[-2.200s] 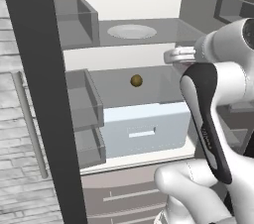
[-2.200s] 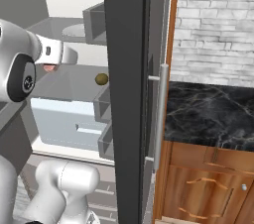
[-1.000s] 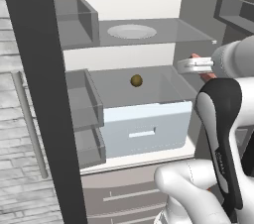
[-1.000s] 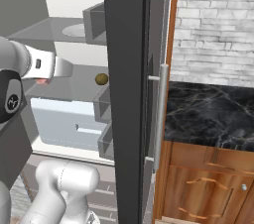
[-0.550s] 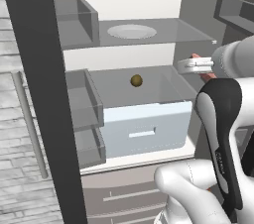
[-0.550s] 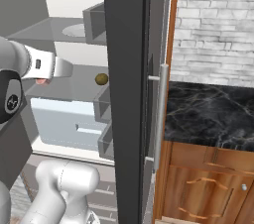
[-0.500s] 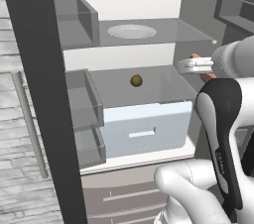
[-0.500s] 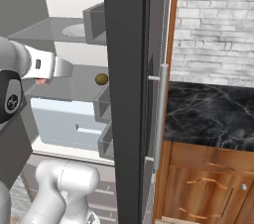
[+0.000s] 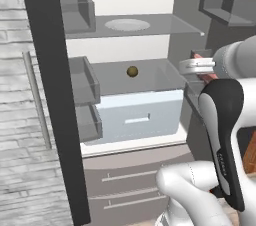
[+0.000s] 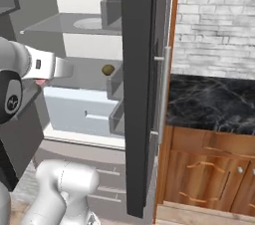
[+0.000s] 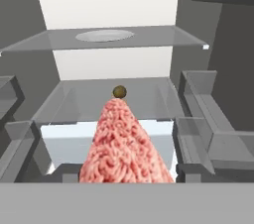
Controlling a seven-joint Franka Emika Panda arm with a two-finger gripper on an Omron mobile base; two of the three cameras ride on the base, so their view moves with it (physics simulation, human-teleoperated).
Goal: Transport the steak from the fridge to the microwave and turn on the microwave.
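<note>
The steak [image 11: 124, 143] is sitting in the hand [image 9: 197, 66], filling the lower middle of the hand view as a pinkish-red, marbled slab that is narrowing toward its far end. In the left base view only a reddish edge of it is peeking out beside the hand, just in front of the fridge [image 9: 47, 95] opening, to the right of the middle shelf [image 9: 150, 77]. The hand is gripping the steak, its jaws standing wide around the meat.

Beyond the steak, a small brown ball [image 11: 119, 91] is resting near the back of the middle shelf, apart from the meat. Below that shelf the pale blue-white drawer [image 9: 137, 115] is sitting shut. On the upper shelf [image 11: 149, 37] a round pale plate [image 11: 104, 35] is lying flat. Grey door bins [image 9: 82, 80] are lining both sides of the white interior.

In the right base view the dark fridge door is standing open edge-on, and past it a black marbled tabletop [image 10: 211, 102] is running over wooden cabinets [image 10: 209, 169], under a grey brick wall [image 10: 216, 20].
</note>
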